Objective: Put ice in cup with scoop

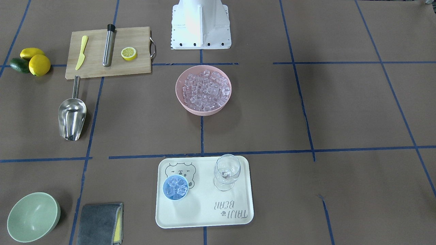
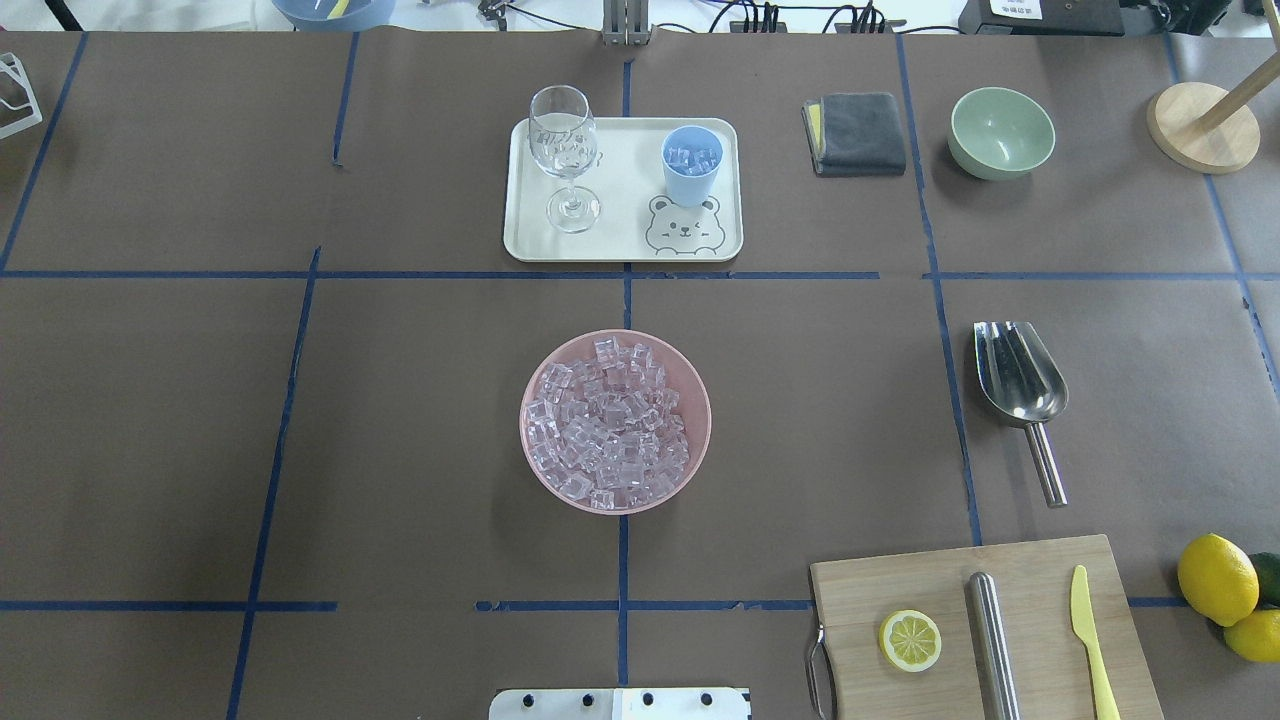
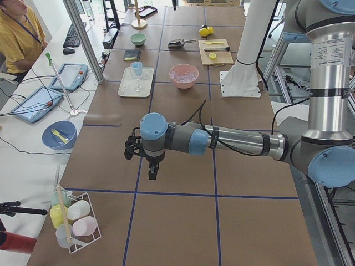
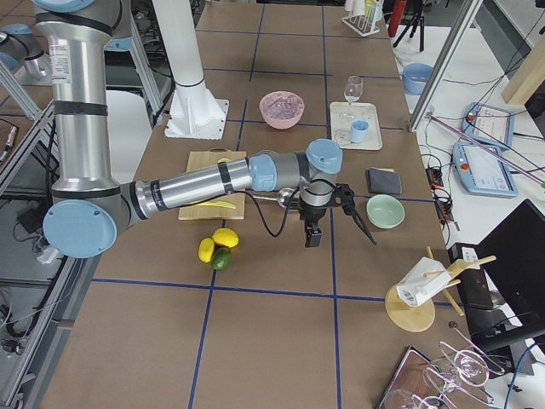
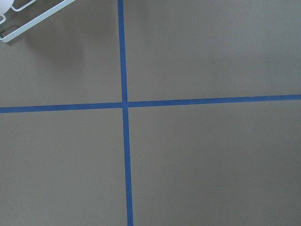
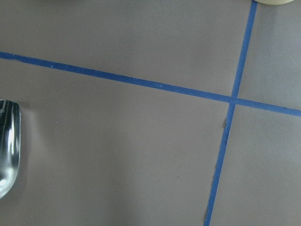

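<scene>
The steel scoop (image 1: 72,117) lies empty on the table beside the cutting board, and also shows in the overhead view (image 2: 1020,385). Its edge shows at the left of the right wrist view (image 6: 8,150). The light-blue cup (image 1: 175,187) stands on the white tray (image 1: 211,211) with a few ice cubes in it. Most of the ice (image 1: 204,88) fills the pink bowl (image 1: 202,110) at the table's middle. My left gripper (image 3: 151,169) hovers over bare table far from these. My right gripper (image 4: 312,234) hangs near the scoop. I cannot tell if either is open or shut.
A clear wine glass (image 1: 226,172) stands on the tray next to the cup. A wooden board (image 1: 95,68) holds a steel rod (image 1: 109,44), a half lemon and a yellow knife. A green bowl (image 1: 32,216) and a grey cloth (image 1: 98,224) lie beyond the scoop.
</scene>
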`<state>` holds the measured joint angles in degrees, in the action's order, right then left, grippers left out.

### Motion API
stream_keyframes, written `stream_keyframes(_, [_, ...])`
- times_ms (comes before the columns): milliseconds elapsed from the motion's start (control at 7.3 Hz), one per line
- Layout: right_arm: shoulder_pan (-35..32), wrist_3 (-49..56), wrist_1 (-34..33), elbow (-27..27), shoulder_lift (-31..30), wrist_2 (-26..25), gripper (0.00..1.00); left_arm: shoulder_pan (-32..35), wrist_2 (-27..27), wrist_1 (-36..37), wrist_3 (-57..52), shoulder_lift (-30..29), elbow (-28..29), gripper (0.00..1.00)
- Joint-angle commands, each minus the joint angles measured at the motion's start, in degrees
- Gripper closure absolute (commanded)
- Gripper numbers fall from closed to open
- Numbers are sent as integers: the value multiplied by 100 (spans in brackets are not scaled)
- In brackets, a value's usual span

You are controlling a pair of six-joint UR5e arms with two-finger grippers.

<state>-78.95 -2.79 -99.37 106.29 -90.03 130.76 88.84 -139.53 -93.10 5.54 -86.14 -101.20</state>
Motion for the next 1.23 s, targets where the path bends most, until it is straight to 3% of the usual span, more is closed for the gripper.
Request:
stream_keyframes(0, [2, 24, 14, 32, -302, 72, 0, -6, 5, 64, 0, 1, -40, 0])
stream_keyframes(274, [3, 51, 301, -82, -602, 107, 0, -15, 5, 544, 0, -34, -119, 0])
stream_keyframes(822, [-77, 6, 471, -47, -656, 450, 0, 20, 128, 556, -18, 27, -5, 0])
stream_keyframes(1095, [-138, -2, 480, -56, -656, 432, 0, 20, 601, 539, -26, 10, -40, 0])
